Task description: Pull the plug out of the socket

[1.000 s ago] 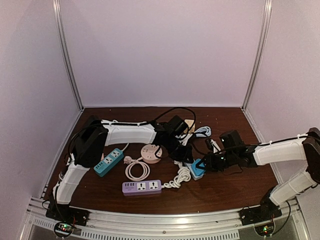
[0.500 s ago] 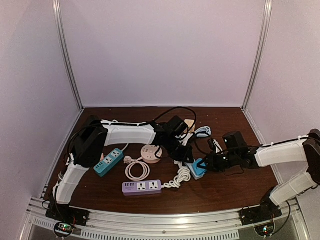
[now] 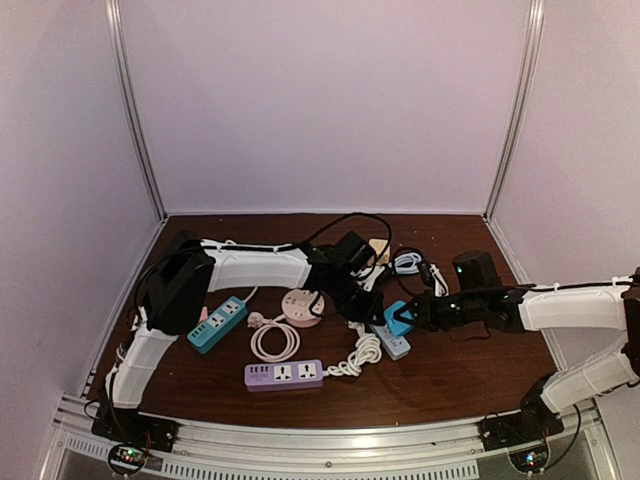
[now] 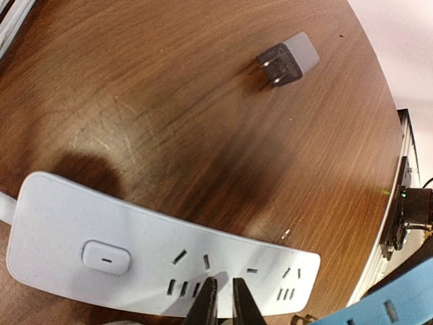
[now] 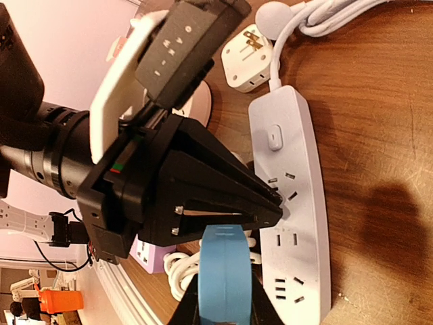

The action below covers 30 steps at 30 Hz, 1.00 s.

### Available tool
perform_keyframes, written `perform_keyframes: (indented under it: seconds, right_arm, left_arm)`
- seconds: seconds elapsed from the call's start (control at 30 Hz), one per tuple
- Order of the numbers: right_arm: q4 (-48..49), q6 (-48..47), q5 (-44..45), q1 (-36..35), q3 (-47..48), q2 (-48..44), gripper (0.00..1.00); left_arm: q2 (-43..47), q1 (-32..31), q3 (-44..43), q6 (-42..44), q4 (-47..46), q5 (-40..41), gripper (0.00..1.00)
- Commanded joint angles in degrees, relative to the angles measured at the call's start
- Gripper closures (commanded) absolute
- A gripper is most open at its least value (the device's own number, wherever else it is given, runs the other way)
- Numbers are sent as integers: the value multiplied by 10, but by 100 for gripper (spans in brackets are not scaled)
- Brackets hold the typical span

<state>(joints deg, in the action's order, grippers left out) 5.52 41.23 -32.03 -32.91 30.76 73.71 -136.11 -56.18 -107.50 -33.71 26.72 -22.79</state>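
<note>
The blue plug (image 3: 398,317) sits unplugged, raised just at twelve o'clock of the pale power strip (image 3: 394,346) lying flat.

Pale power strip (image 4: 135,237) on wooden table (image 4: 169,101)

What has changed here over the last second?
The right claw, shut on the blue plug, rose and drew back, lifting the plug off the pale power strip. The left claw stayed shut, pressing that strip down; the purple strip did not move.
</note>
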Motion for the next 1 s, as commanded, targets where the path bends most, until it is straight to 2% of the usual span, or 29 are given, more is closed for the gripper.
perform_keyframes:
  seconds: [0.0,0.27,0.47,0.6,0.77,0.97]
  right_arm:
    - [9,-8,13,5,20,-8,100]
    - [-88,-30,89,36,52,-41,100]
    - [-163,-53,165,80,98,-47,100]
    - [-239,-81,248,93,151,-25,100]
    - [-303,-114,353,101,208,18,99]
    - [-349,-147,450,106,253,79,96]
  left_arm:
    - [-48,3,36,11,123,58,89]
    - [-36,3,-14,14,138,66,89]
    - [-30,4,-114,19,167,73,88]
    - [-12,8,-168,20,190,79,87]
    - [50,19,-141,22,190,100,85]
    - [143,43,-55,28,179,140,84]
